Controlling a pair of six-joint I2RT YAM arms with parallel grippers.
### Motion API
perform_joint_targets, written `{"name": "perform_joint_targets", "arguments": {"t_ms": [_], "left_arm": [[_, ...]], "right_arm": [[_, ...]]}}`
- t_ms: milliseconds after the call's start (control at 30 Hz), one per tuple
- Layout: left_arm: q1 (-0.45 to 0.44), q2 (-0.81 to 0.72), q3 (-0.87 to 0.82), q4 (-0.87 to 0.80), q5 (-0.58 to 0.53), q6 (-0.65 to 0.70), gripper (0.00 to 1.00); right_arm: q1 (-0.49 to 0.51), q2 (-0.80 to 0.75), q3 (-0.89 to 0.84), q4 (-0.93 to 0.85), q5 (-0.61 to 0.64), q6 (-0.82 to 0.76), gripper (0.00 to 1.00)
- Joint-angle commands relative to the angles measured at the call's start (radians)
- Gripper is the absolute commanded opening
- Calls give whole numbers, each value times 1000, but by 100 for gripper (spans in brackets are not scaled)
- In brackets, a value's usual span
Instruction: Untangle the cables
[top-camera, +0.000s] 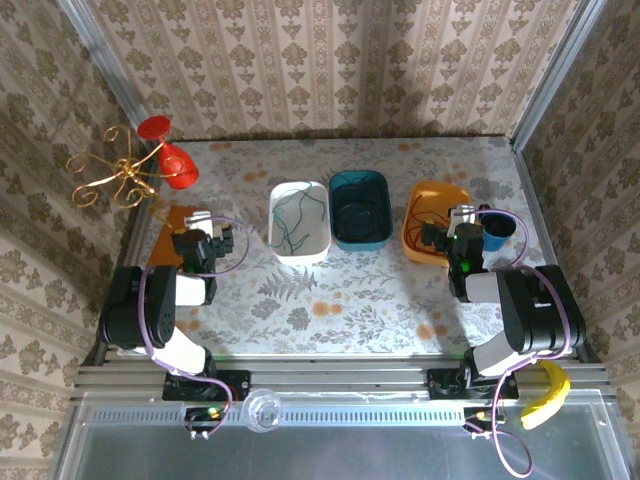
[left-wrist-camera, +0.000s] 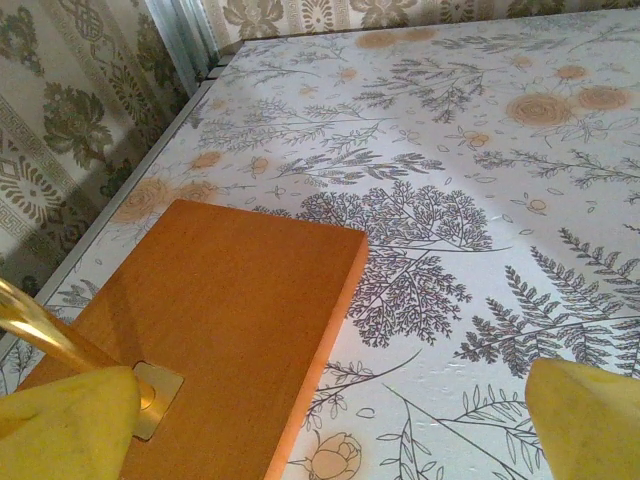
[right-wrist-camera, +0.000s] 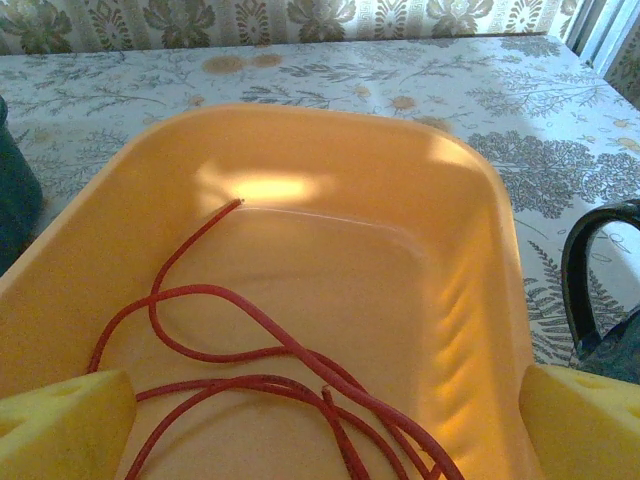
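Yellow foam pads (left-wrist-camera: 65, 425) of the left end effector (left-wrist-camera: 325, 430) sit in the bottom corners of the left wrist view. They are spread wide and released, with nothing between them. Below them an orange wooden board (left-wrist-camera: 220, 330) lies flat near the left edge of the surface (left-wrist-camera: 450, 150), and a gold stem (left-wrist-camera: 40, 335) rises from a small plate near its middle. The board's long side runs alongside the metal rail at the foot of the left wall. To its right the floral surface is bare out to the far wall. Three trays stand side by side across the middle of the top view, each with its long axis running near to far. The white tray (top-camera: 274, 222) holds a thin green cable (top-camera: 290, 215) in loose loops stretched along the tray's length. The contents of the teal tray (top-camera: 358, 177) are too dark to make out. The orange tray (right-wrist-camera: 470, 250) holds the red cable (right-wrist-camera: 250, 350). Its free end points to the far left of the tray, and it curves back in overlapping loops that run toward the near right corner. The right end effector (right-wrist-camera: 325, 425) hangs over this tray's near end, pads wide apart and released, with the cable lying below them ungrasped. A blue mug (right-wrist-camera: 600, 300) stands just beside the tray's right wall, close to the right-hand rail. Between the arm bases and the trays lies a broad open strip of surface.
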Motion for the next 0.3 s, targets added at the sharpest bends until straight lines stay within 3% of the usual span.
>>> {"name": "perform_joint_targets", "arguments": {"t_ms": [0,100,267], "left_arm": [[5,-6,4,38,19,18,100],[5,-6,6,35,20,18,100],[5,-6,5,35,19,18,100]], "right_arm": [[5,7,24,3,-21,-5,100],[-16,13,41,-25,-92,-8,100],[-16,3,24,-1,-100,-10,100]]}}
